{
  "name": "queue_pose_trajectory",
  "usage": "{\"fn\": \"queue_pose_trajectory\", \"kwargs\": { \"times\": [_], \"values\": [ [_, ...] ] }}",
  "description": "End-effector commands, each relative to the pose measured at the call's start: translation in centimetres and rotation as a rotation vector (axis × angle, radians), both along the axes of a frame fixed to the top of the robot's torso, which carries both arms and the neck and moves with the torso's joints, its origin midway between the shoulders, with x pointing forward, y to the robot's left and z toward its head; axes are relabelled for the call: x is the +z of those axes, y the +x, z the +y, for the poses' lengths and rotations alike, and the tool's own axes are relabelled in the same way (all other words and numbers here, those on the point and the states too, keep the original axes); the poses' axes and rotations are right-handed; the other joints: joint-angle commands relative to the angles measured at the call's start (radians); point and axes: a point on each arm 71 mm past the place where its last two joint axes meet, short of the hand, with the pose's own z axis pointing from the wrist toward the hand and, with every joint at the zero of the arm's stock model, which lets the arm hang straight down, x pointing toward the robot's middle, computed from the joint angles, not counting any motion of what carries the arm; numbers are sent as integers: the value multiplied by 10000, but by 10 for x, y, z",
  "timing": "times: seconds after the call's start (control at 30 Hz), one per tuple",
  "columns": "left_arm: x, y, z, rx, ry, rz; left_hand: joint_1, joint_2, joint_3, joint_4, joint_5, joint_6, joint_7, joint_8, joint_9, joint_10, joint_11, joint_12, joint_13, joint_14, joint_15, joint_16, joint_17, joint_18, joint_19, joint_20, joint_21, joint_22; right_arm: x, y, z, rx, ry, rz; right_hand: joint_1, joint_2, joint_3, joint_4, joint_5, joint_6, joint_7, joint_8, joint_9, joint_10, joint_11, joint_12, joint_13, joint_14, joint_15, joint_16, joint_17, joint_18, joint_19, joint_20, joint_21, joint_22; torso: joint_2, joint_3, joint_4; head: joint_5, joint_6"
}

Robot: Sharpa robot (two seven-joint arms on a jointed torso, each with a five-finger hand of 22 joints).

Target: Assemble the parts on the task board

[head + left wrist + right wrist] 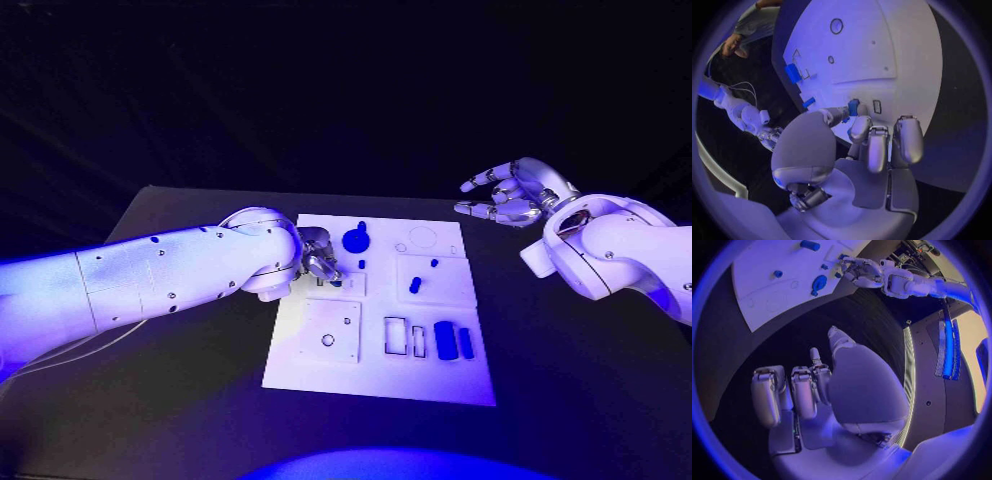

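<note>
Dark surroundings close in on a black counter [188, 330], and on it lies the white task board [378, 345], long axis running away from you toward the far edge. Your left robot hand [319, 262] sits over the board's left margin, about midway along it. From the left wrist view its fingers [879, 145] are curled downward at the board, and a small blue part [854, 107] shows right at the tip of the thumb-side finger; you cannot tell for certain whether that part is pinched or merely touched, so treat the grip as unconfirmed.

Your right robot hand [508, 195] hovers off the board's far right corner, above the bare counter, fingers apart and curved with nothing in them, clear of every part.

The relation that matters: the remaining blue pieces lie to the right of the left robot hand, inboard on the board. A keyhole-shaped blue part [355, 239] is just beside the fingertips on the far side. A short blue peg [415, 284] lies near the board's centre, its long axis along the board's length. Two blue bars [453, 341] lie side by side in the near right area, beside outlined rectangular slots [395, 335], also aligned lengthwise.

The left robot hand is plainly the nearer one to the keyhole part and the centre peg; the bars lie about between the two. Assembly looks early, since most slots appear unfilled.
</note>
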Motion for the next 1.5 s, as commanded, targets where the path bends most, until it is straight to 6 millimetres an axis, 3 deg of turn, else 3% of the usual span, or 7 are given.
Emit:
{"fn": "queue_pose_trajectory", "kwargs": {
  "times": [0.03,0.93,1.3,1.5],
  "values": [
    [-1,-2,-3,-262,74,168,22,117,1835,-1758,65,106,-61,25,38,89,-1,54,12,1040,-96,32,2630,-126,45,7,36,8,0,0,2,199,-85,-25,-98,14,59,-14,42,-44,-16,39,-15,-15,-65,-40,1480,955,-77,-43,2222,58,846,-66,-42,2283,5,-1,-1,-3,-7],
    [-4,1,-6,-255,105,294,-459,43,1842,-1622,-1,375,-175,-8,143,288,-83,146,145,1040,-157,32,2630,-137,94,-36,55,62,0,0,2,159,-56,-98,-241,-6,45,17,-96,-87,-16,81,-35,-15,-63,-43,1472,953,-80,-49,2212,58,847,-72,-45,2282,8,4,1,-50,-74],
    [-6,2,-6,-235,135,358,-924,19,1358,-1303,-81,593,-298,-112,197,394,-181,180,213,1040,-243,32,2630,-153,159,-119,69,126,0,0,1,117,-46,-117,-479,-14,-51,36,-397,-109,-20,158,-56,-9,-64,-37,1468,950,-82,-58,2197,59,847,-74,-53,2279,3,4,0,-69,-104],
    [-6,3,-5,-225,155,381,-1208,-157,963,-1106,-76,706,-349,-209,203,402,-222,177,231,1040,-284,32,2630,-159,188,-161,70,147,1,0,1,111,-38,-136,-654,-19,-207,34,-311,-132,-22,205,-71,-18,-65,-48,1453,949,-83,-62,2189,64,839,-77,-73,2265,7,3,-9,-74,-98]
  ]
}}
